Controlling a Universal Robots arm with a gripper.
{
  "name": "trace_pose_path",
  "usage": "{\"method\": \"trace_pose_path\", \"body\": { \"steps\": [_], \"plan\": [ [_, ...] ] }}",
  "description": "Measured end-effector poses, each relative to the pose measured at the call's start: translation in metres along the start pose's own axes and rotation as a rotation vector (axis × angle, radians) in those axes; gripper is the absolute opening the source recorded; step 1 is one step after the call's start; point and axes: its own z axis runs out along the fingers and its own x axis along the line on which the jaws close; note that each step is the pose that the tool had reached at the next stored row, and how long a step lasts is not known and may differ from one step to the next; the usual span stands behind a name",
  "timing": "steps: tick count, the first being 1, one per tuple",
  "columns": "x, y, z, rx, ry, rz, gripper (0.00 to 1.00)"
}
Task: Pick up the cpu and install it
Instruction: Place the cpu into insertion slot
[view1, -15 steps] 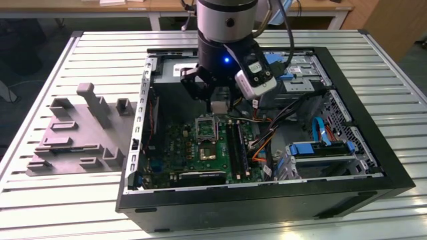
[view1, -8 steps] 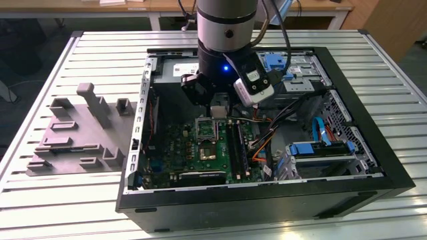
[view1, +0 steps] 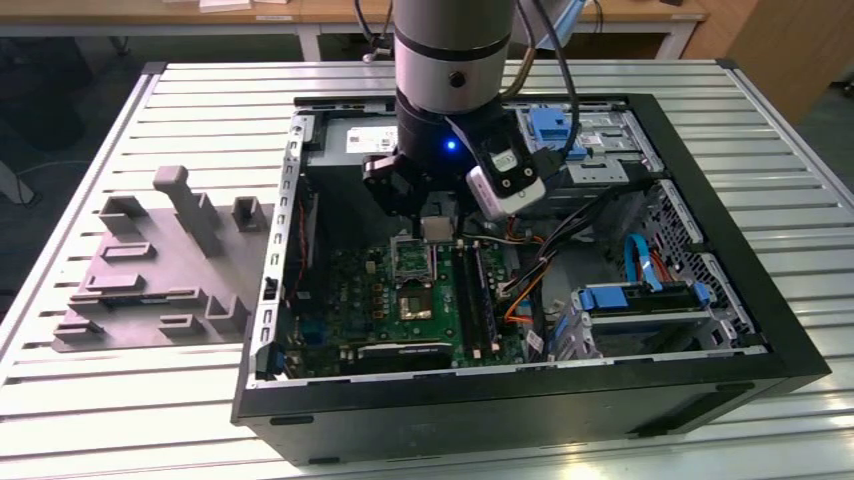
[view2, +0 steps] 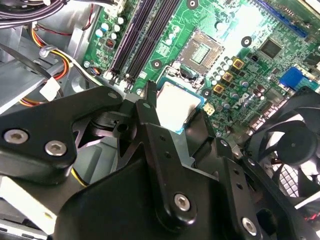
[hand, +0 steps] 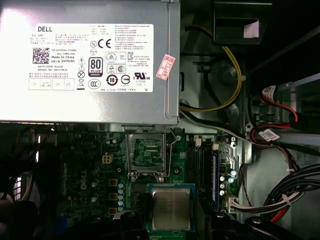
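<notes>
Open computer case (view1: 747, 330) on the table, and inside it the grey power supply (hand: 90, 60) sits just beside our landmark, the metal-framed socket (hand: 146, 151). The green motherboard (view1: 350, 300) spreads out around that socket, its contacts bare. The gripper (view2: 175, 111) hangs just beside the socket, fingers (view2: 149, 107) closed tight on opposite edges of the cpu (view2: 172, 100). The chip is held level, near the socket, not seated in it.

Dull silvery metal tops the cpu (hand: 171, 208); matt grey plastic fixture (view1: 147, 290); ribbed bare-metal table (view1: 120, 405)
</notes>
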Motion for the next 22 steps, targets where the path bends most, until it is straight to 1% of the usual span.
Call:
{"method": "trace_pose_path", "body": {
  "steps": [5, 8, 10, 13, 15, 19, 22],
  "plan": [
    [0.0001, 0.0000, 0.0002, -0.0002, -0.0001, 0.000, 0.47],
    [0.0018, -0.0001, 0.0018, -0.0005, -0.0002, 0.000, 0.47],
    [0.0021, -0.0026, 0.0032, -0.0003, 0.0001, -0.003, 0.47],
    [0.0022, -0.0084, 0.0046, -0.0004, 0.0001, -0.005, 0.47],
    [0.0025, -0.0105, 0.0054, 0.0000, 0.0001, -0.005, 0.47],
    [0.0057, -0.0114, 0.0110, 0.0000, 0.0003, -0.009, 0.47],
    [0.0110, -0.0117, 0.0164, 0.0002, 0.0004, -0.009, 0.47]
  ]
}}
